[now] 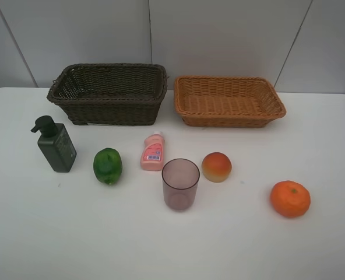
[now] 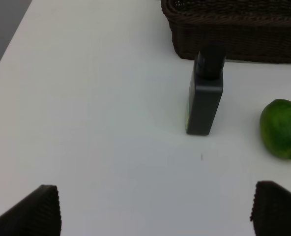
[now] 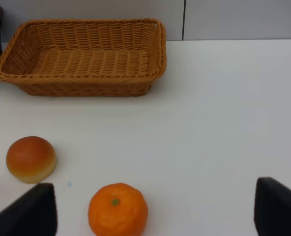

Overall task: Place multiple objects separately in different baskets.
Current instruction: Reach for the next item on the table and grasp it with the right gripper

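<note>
Dark brown basket (image 1: pixel 108 114) and tan basket (image 1: pixel 228 119) sit empty beyond the fingers (image 2: pixel 37 214), spread wide on both arms, holding nothing. Pump bottle (image 2: pixel 204 98) and green fruit (image 2: pixel 283 129) stand ahead of the left gripper (image 2: pixel 155 211), bread roll (image 3: pixel 31 159) and tangerine (image 3: pixel 118 209) before the right gripper (image 3: pixel 155 211), seemingly laid out for sorting.

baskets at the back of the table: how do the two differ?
Colour: the dark brown basket is almost black-brown, while the light orange-tan basket is bright tan.
Depth: the dark brown basket has tall walls. The light orange-tan basket is shallow, with sides that flare outward.
Place: in the high view the dark brown basket sits left and the light orange-tan basket right, apart.
Shared: both are rectangular wicker, upright, with nothing visible inside.
</note>
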Controlling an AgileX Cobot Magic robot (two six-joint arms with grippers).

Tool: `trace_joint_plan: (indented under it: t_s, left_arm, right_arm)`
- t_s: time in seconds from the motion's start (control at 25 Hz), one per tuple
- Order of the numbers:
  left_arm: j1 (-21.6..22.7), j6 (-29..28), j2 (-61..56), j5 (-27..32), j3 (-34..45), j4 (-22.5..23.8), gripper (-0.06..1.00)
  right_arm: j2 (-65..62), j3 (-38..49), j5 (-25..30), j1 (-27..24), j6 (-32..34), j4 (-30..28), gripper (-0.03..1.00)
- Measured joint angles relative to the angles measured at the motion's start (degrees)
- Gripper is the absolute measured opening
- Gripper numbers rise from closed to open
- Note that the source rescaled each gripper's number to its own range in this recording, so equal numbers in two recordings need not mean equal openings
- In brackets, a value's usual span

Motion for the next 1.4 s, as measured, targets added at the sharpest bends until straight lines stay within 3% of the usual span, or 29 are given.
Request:
trace_joint_plan:
  t_s: [0.36, 0.72, 0.88, 0.96, 1.08, 1.24, 1.4]
  left_arm:
    - [0.0, 0.0, 0.0, 0.0, 0.0, 0.0, 1.00]
    - [0.0, 0.0, 0.0, 0.0, 0.0, 0.0, 1.00]
    - [0.0, 0.0, 0.0, 0.0, 0.0, 0.0, 1.00]
    - [0.0, 0.0, 0.0, 0.0, 0.0, 0.0, 1.00]
    - [0.0, 0.0, 0.0, 0.0, 0.0, 0.0, 1.00]
    - [0.0, 0.0, 0.0, 0.0, 0.0, 0.0, 1.00]
    - [0.0, 0.0, 0.0, 0.0, 0.0, 0.0, 1.00]
  right_arm:
    - [4.3, 0.0, 0.0, 0.0, 0.0, 0.0, 0.63]
    - [32.0, -5.9, -0.1, 0.0, -0.1, -0.1, 0.63]
    - [45.9, -9.8, -6.3, 0.6, -2.5, -6.3, 0.63]
    - [52.4, -11.3, -10.7, 3.3, -3.0, -10.9, 0.63]
    - [61.8, -14.5, -16.9, 9.3, -3.1, -13.0, 0.63]
    - [71.3, -20.3, -24.0, 16.2, -3.1, -8.5, 0.63]
    - [77.6, -24.8, -25.5, 22.3, -3.0, -0.9, 0.63]
